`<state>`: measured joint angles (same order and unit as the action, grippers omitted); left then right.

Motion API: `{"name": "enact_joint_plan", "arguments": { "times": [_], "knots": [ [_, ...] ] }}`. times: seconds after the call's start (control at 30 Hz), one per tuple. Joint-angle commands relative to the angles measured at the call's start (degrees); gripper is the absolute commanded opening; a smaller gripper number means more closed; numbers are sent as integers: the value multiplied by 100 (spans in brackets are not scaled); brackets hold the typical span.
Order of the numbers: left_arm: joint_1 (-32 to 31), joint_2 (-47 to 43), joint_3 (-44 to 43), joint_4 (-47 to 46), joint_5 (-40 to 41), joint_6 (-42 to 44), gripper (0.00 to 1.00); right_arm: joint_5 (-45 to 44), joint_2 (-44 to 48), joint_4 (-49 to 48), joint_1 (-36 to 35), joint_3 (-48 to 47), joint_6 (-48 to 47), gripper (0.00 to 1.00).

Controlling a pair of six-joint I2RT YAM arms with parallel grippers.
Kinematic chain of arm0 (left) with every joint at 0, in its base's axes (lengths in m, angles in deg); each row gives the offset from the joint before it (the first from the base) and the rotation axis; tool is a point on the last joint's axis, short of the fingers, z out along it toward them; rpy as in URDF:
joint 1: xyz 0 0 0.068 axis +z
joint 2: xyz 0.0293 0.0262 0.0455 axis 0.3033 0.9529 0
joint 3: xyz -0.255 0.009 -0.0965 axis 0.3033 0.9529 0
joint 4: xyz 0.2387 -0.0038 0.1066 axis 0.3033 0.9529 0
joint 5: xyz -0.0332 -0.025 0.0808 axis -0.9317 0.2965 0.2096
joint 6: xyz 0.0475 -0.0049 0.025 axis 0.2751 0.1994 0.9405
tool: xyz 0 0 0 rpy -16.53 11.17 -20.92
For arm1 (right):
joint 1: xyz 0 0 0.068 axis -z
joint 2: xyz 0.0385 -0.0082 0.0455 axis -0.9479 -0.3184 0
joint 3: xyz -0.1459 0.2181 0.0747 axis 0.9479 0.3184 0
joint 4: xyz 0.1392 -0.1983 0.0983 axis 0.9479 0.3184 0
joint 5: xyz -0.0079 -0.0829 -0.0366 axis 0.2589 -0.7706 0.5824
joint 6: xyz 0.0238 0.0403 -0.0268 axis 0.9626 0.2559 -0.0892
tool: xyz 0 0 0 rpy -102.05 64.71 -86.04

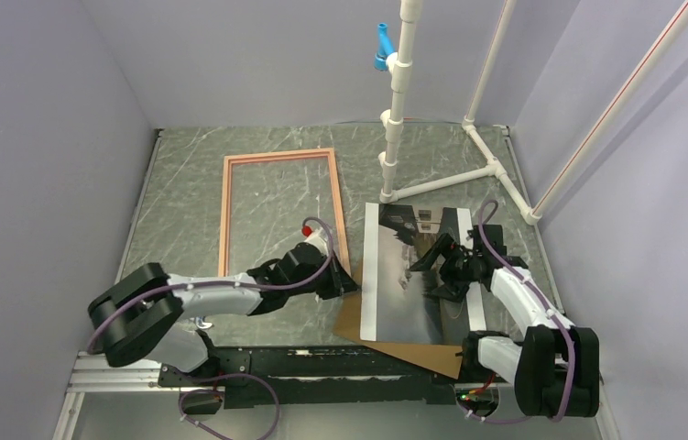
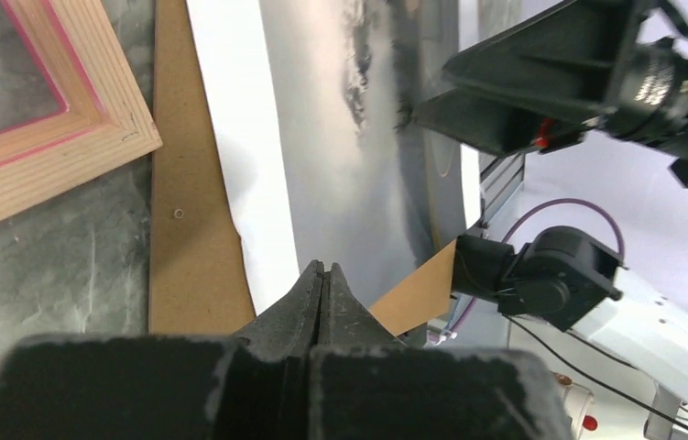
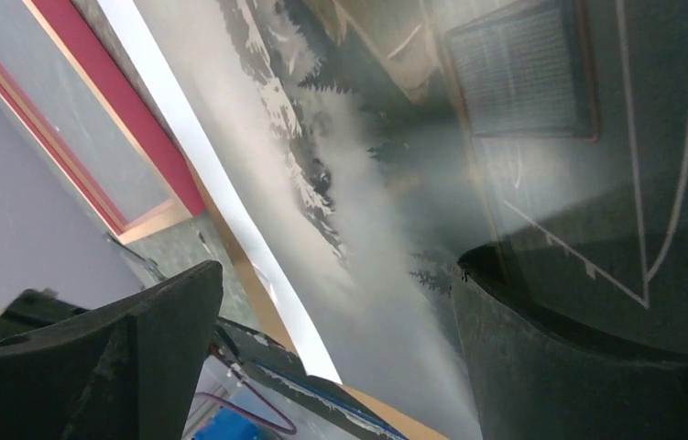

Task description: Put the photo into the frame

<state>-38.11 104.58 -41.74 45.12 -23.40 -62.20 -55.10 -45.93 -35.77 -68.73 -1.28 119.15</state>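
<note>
Photo (image 1: 390,275) thin, glossy, probably bendy: pinch at edge. Left end effector (image 2: 322,275) closed at photo edge; right end effector (image 1: 429,275) wide.

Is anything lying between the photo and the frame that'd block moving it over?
Nothing loose shows. Only the left gripper, shut, sits in the gap between the photo and the frame, by the frame's near right corner. The photo lies on a brown board.

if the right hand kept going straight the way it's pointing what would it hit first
Most likely the photo: the right hand, open, points down at its grey cloudy print, and nothing shows between them. How far the hand sits off the surface is unclear.
</note>
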Motion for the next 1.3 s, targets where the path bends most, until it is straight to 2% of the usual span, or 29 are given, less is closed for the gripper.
{"name": "enact_joint_plan", "arguments": {
  "times": [0.0,0.2,0.27,0.37,0.4,0.47,0.57,0.77,0.87,1.07,1.17,1.27],
  "knots": [
    [-31,-682,61,612,545,139,0,-178,90,167,-398,116,167,97],
    [-13,-1136,44,1253,695,317,2,-535,-98,-45,-1215,10,539,97],
    [-13,-1045,-45,1392,525,356,20,-561,-255,-210,-1361,43,640,97],
    [-41,-787,31,997,99,314,60,-621,-466,-363,-1616,66,754,97],
    [-58,-680,71,865,-26,267,66,-650,-503,-390,-1666,69,773,98],
    [-186,-469,117,607,-205,204,71,-681,-581,-466,-1723,99,813,98],
    [-416,-116,126,217,-376,91,70,-678,-643,-560,-1742,136,829,98],
    [-880,529,196,-373,-423,-386,59,-725,-717,-515,-1755,106,754,98],
    [-1120,625,278,-295,-296,-612,57,-763,-691,-494,-1756,119,743,99],
    [-1557,675,236,98,-3,-864,58,-760,-679,-522,-1756,143,763,99],
    [-1604,811,433,-500,51,-1028,58,-751,-676,-531,-1755,156,767,99],
    [-1605,940,923,-1614,300,-1304,55,-738,-645,-578,-1759,205,804,99]
  ]
}}
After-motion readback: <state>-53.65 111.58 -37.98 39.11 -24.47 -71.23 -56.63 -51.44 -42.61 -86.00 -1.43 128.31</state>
